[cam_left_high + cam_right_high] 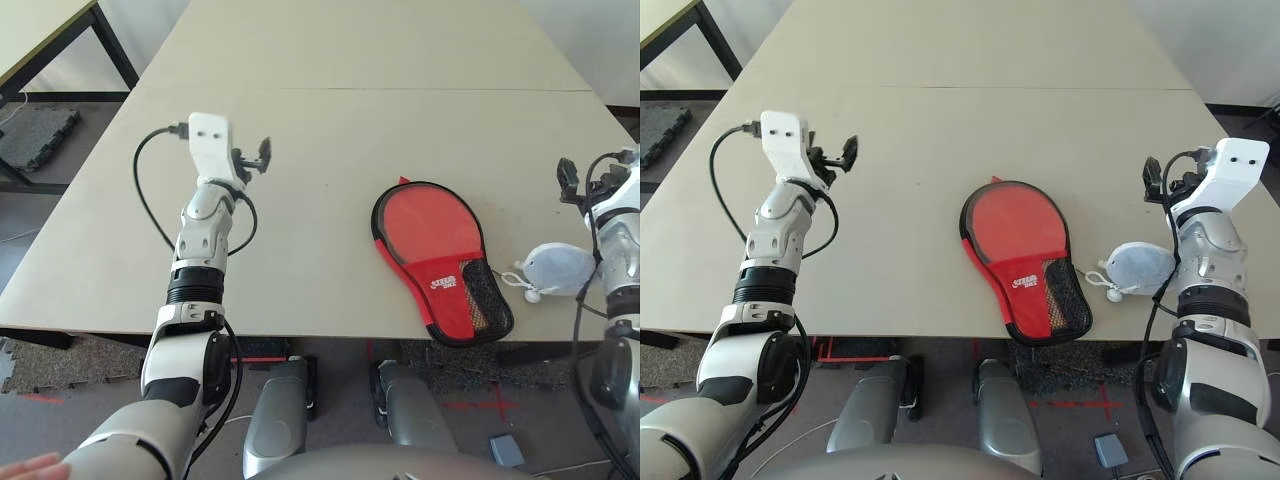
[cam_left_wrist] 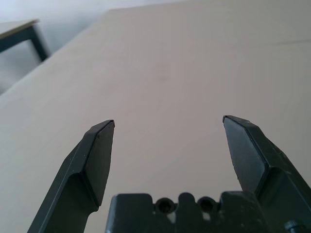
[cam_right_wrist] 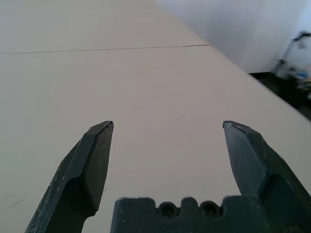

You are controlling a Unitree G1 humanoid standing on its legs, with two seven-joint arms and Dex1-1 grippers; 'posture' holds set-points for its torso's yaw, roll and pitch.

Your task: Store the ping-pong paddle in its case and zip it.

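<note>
While both grippers hover spread apart and empty, your right gripper [image 1: 1155, 180] is nearer than the left gripper [image 1: 837, 155] to the case [image 1: 1025, 257]. It lies by the desk's [image 1: 940, 110] near edge, long axis toward that edge, beside a plush [image 1: 1140, 266]; you can't tell the paddle's whereabouts.

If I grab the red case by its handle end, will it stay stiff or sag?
The case lies flat, its round part evenly filled, so it probably lifts fairly stiffly. The mesh pocket looks like soft fabric and may crumple. Lying flat, it seems unlikely to roll.
</note>
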